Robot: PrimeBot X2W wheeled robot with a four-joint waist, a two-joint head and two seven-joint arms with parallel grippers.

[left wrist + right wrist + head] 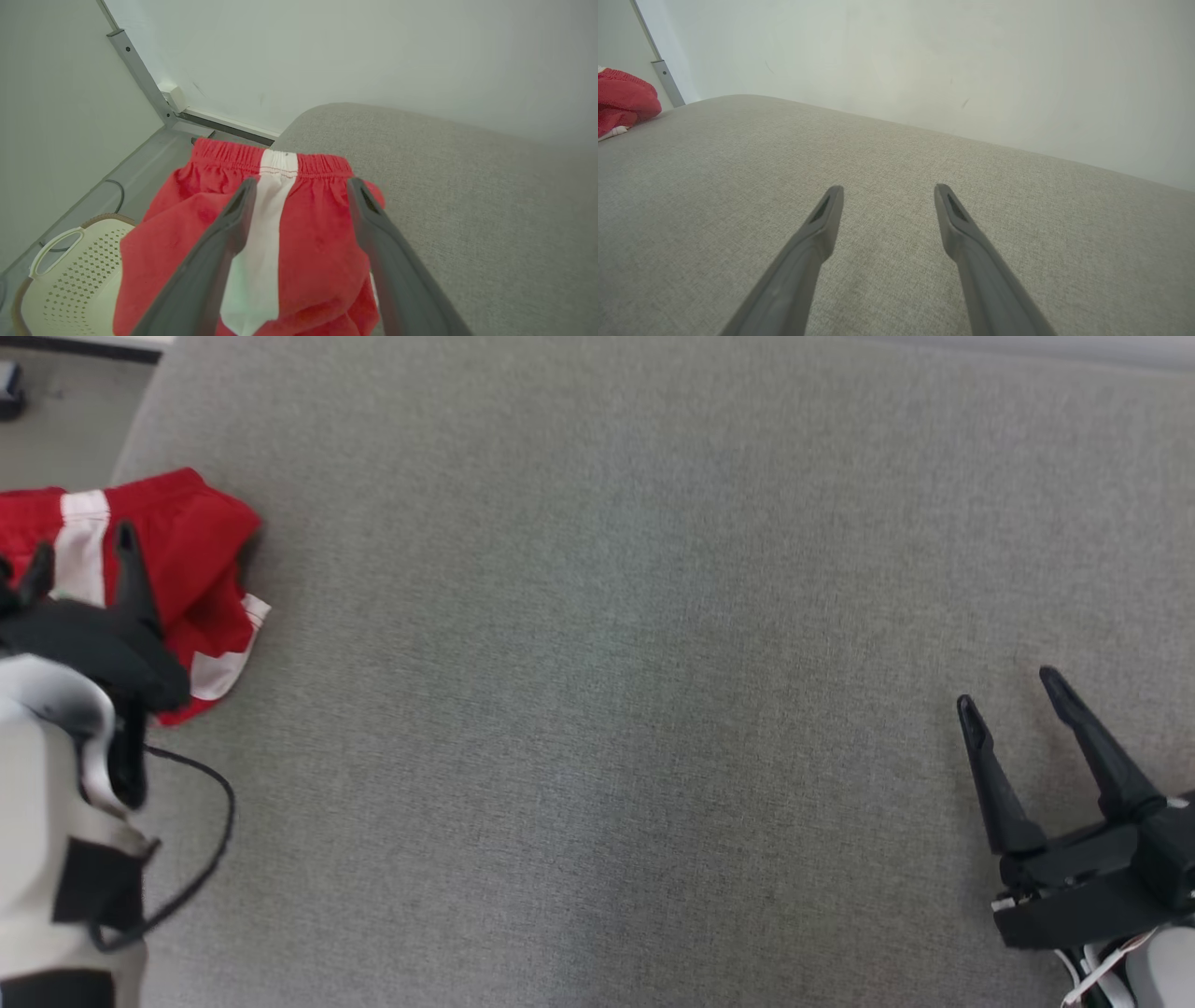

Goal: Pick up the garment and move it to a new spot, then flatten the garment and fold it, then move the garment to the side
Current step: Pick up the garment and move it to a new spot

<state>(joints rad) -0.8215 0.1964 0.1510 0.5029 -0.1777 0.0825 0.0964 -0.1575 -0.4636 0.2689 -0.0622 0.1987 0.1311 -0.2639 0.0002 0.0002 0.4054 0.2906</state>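
The garment (pixel 191 555) is a pair of red shorts with white side stripes, bunched at the far left edge of the grey fabric table (pixel 607 709). My left gripper (pixel 82 560) hovers open just over it, its two fingers spread either side of the white stripe (pixel 261 242) in the left wrist view, nothing held between them. The elastic waistband (pixel 271 161) lies beyond the fingertips. My right gripper (pixel 1013 695) stands open at the lower right above bare table, far from the shorts. From the right wrist view the garment (pixel 621 100) shows as a red heap at the far left.
A cream perforated laundry basket (pixel 65 275) stands on the floor beside the table's left edge, below the garment. A black cable (pixel 201 840) loops off my left forearm. A pale wall (pixel 924 60) runs behind the table, with a metal post (pixel 140 74) at the corner.
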